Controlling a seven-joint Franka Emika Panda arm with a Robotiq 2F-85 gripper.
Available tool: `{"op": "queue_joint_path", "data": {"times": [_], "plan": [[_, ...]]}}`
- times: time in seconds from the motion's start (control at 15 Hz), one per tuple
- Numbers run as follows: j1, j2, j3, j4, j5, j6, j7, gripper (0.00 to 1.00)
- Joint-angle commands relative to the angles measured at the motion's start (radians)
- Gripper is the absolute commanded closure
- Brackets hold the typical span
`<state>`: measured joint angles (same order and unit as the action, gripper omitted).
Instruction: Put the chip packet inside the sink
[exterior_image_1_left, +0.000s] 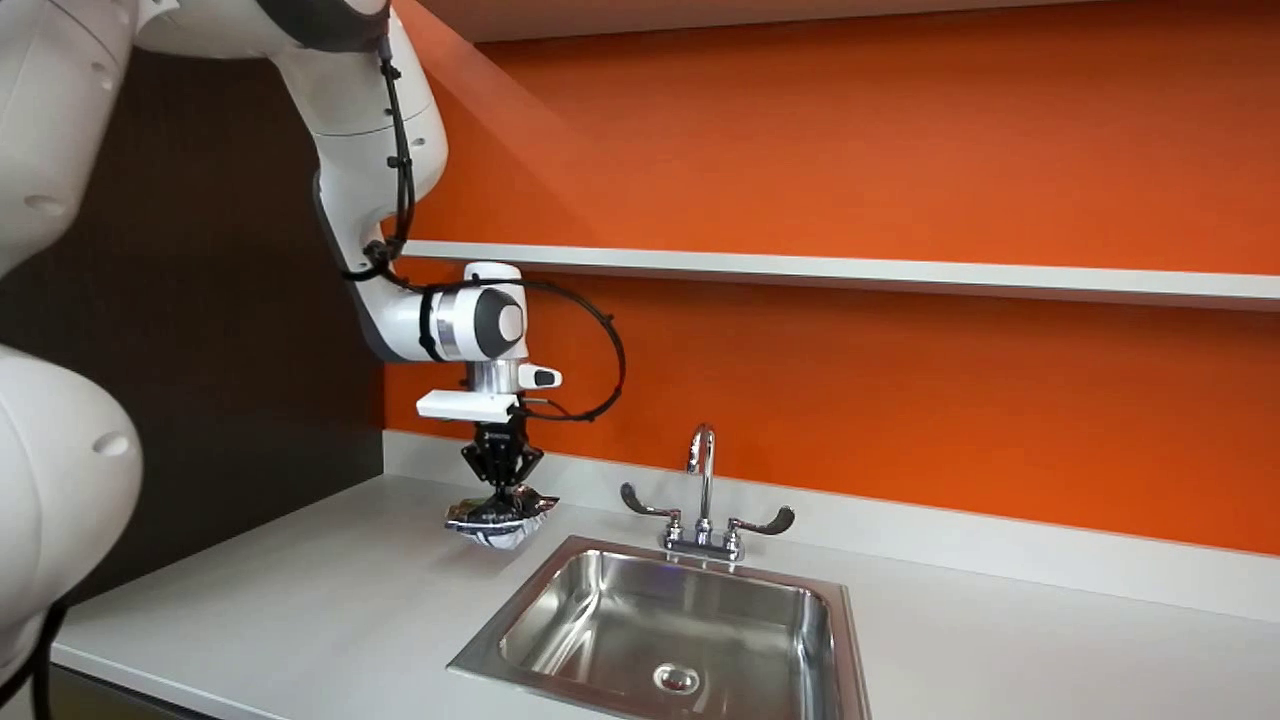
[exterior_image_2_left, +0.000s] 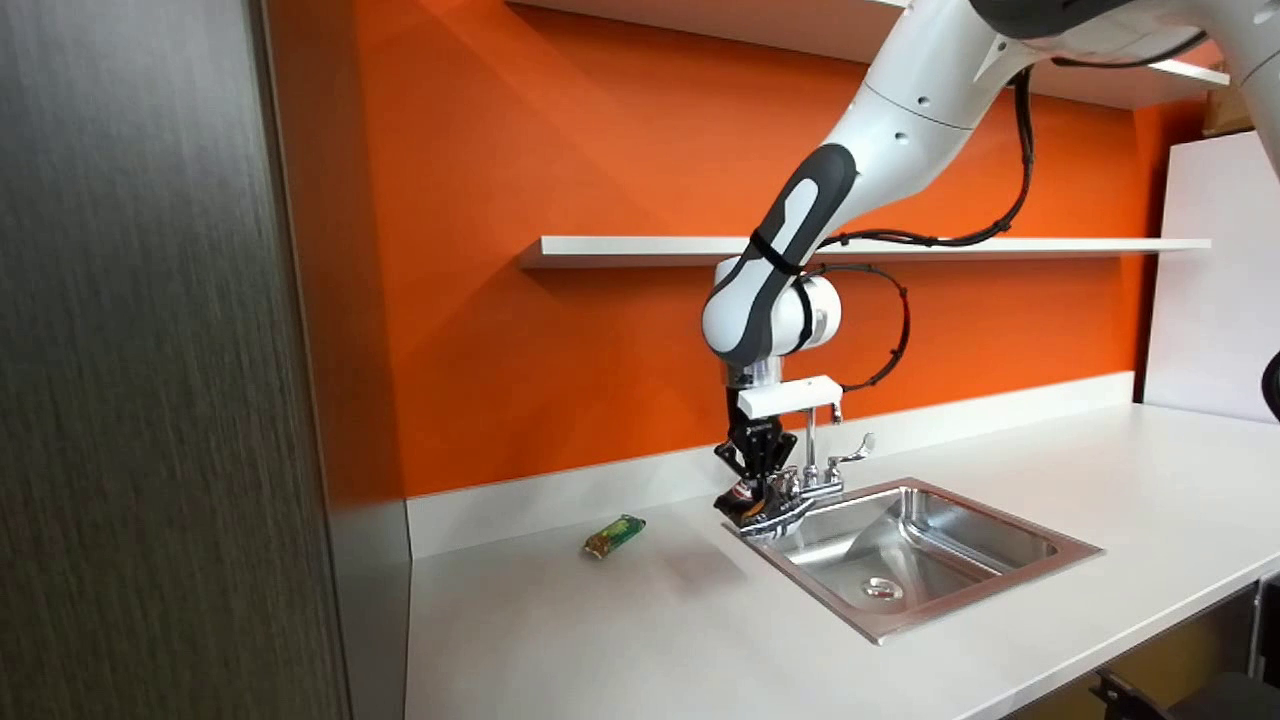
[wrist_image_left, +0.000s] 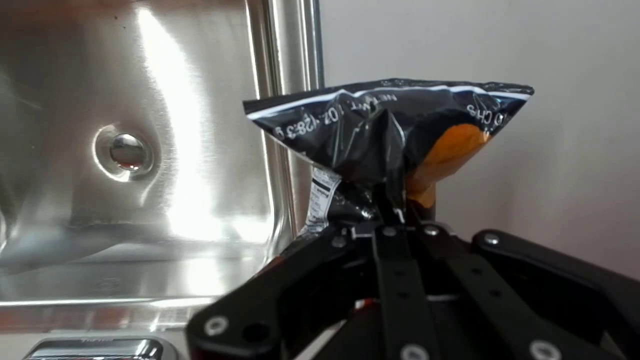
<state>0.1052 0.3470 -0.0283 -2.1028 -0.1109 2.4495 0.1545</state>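
The chip packet is a crumpled black bag with white print and an orange patch, seen in the wrist view (wrist_image_left: 370, 130) and in both exterior views (exterior_image_1_left: 500, 524) (exterior_image_2_left: 775, 518). My gripper (exterior_image_1_left: 502, 490) is shut on it, pinching its middle; the fingertips are partly hidden by the bag in the wrist view (wrist_image_left: 395, 210). The packet hangs above the counter just beside the sink's edge, apart from the counter. The sink is a steel basin whose rim shows in both exterior views (exterior_image_1_left: 516, 610) (exterior_image_2_left: 985, 588) and in the wrist view (wrist_image_left: 295, 55). No object shows inside the basin.
A chrome two-handled faucet (exterior_image_1_left: 705, 490) stands at the back of the sink. A small green packet (exterior_image_2_left: 614, 537) lies on the white counter near the back wall. A white shelf (exterior_image_1_left: 800, 268) runs along the orange wall. A dark panel (exterior_image_2_left: 170, 400) closes one counter end.
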Motion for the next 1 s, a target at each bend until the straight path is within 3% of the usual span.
{"op": "queue_joint_path", "data": {"times": [0.0,0.93], "plan": [[-0.018,-0.058,-0.011,-0.030,-0.004,-0.030,0.019,1.00],[-0.147,-0.015,-0.119,-0.010,0.006,0.003,0.001,1.00]]}}
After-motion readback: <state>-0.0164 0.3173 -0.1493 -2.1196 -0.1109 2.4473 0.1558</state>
